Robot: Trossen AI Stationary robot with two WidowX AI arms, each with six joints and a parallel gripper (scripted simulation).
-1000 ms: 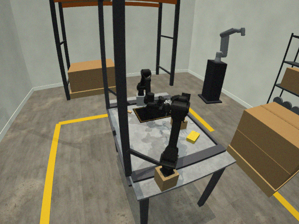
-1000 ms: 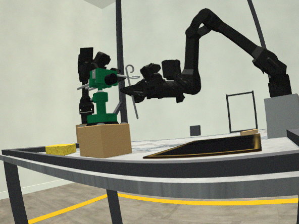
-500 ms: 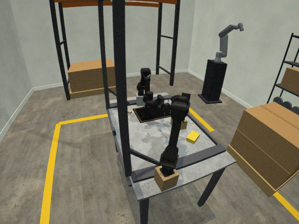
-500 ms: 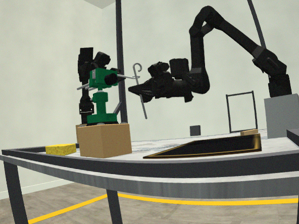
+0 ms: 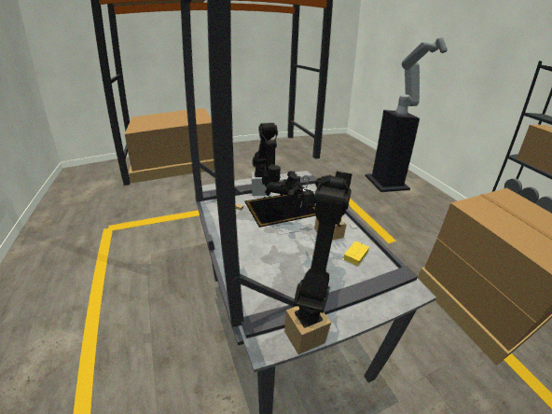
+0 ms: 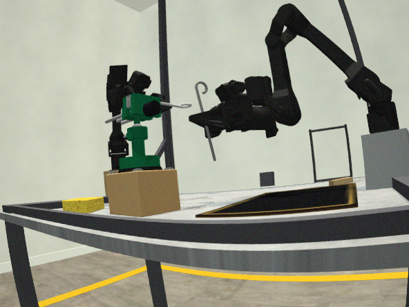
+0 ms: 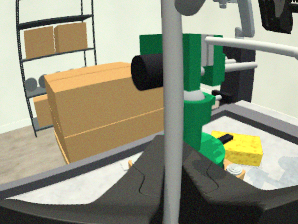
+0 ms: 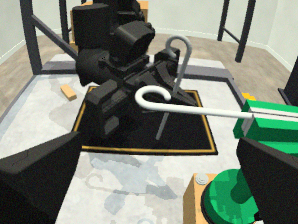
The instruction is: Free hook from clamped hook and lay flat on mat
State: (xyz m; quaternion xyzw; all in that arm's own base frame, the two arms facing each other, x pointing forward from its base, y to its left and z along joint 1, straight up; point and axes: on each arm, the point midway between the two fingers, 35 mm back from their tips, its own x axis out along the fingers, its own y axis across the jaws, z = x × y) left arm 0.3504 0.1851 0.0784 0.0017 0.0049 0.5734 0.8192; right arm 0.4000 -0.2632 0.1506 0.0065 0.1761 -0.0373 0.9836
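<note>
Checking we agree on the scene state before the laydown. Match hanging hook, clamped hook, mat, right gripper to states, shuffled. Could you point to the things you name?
1. Hanging hook (image 6: 200,100) (image 7: 173,100) (image 8: 186,65)
2. Clamped hook (image 6: 176,105) (image 7: 255,46) (image 8: 200,109)
3. Mat (image 5: 275,211) (image 6: 304,200) (image 8: 190,137)
4. Right gripper (image 6: 169,108) (image 8: 159,137)

A. Black, gold-bordered
B. Open
C. In left gripper (image 6: 193,118) (image 7: 172,142) (image 8: 192,101)
D. In green vise (image 6: 138,136) (image 7: 195,115) (image 8: 225,200)

1-C, 2-D, 3-A, 4-B

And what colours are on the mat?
The mat is black with a thin golden-orange border, clearest in the right wrist view.

Grey hook (image 6: 199,97) (image 7: 173,120) (image 8: 183,72) unhooked, tilted in air; black mat (image 5: 275,212) (image 6: 283,201) (image 8: 190,135) flat on table.
</note>
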